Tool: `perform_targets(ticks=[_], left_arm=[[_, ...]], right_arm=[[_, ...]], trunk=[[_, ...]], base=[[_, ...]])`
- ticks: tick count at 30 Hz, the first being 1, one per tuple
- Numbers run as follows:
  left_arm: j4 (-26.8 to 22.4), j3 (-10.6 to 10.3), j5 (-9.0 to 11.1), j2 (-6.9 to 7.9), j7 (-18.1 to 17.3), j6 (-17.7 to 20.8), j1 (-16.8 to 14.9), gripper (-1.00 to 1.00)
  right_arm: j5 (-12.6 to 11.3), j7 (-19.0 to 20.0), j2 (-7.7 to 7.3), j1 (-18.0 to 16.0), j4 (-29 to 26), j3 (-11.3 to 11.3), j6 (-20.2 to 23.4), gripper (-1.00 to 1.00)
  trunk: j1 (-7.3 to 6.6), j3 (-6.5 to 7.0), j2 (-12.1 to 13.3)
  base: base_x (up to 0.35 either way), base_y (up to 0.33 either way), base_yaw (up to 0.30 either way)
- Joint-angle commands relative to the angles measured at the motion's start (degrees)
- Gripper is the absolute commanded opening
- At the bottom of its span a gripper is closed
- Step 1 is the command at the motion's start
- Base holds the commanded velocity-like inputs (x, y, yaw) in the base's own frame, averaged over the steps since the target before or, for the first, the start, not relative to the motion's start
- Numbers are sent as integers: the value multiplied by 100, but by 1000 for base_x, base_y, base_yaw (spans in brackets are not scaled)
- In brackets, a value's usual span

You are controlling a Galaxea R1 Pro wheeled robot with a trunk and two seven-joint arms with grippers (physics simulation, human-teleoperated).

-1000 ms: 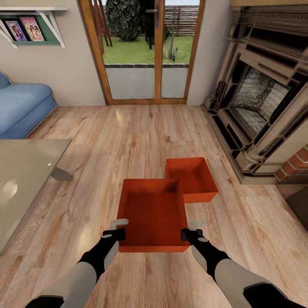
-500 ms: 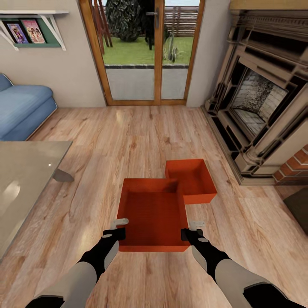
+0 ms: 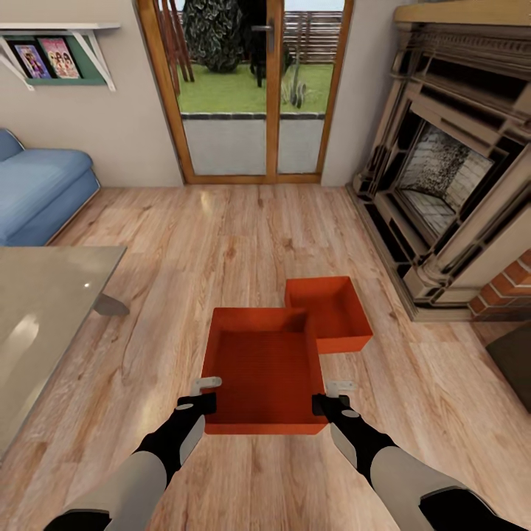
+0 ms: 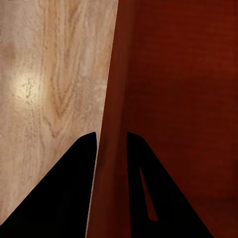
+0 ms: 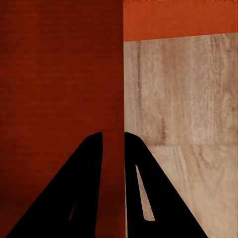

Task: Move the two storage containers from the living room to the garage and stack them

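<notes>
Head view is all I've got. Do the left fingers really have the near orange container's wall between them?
Observer: Yes. In the left wrist view the left gripper straddles the near storage container at its side wall, with one finger inside and one outside over the wood-plank floor.
Operator: And the right side?
Observer: Same there. The right gripper has that container's other side wall in the narrow slit between its fingers.
Operator: Anything ahead of the right gripper?
Observer: The second storage container shows its wall beyond a strip of floor.
</notes>
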Motion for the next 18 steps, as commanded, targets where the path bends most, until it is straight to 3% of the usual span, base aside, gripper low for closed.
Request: perform_targets(ticks=[1,18], left_arm=[[-17,-1,0,173,41,35,0,-100],[-20,-3,0,173,41,27,0,-100]], right_arm=[[-67,-37,-33,-5,6,-17,-26,-100],[-69,-46,-33,-5,14,-17,-43,-100]], trunk=[[-23,15,39],[-396,320,721]], base=[[0,0,0],[0,0,0]])
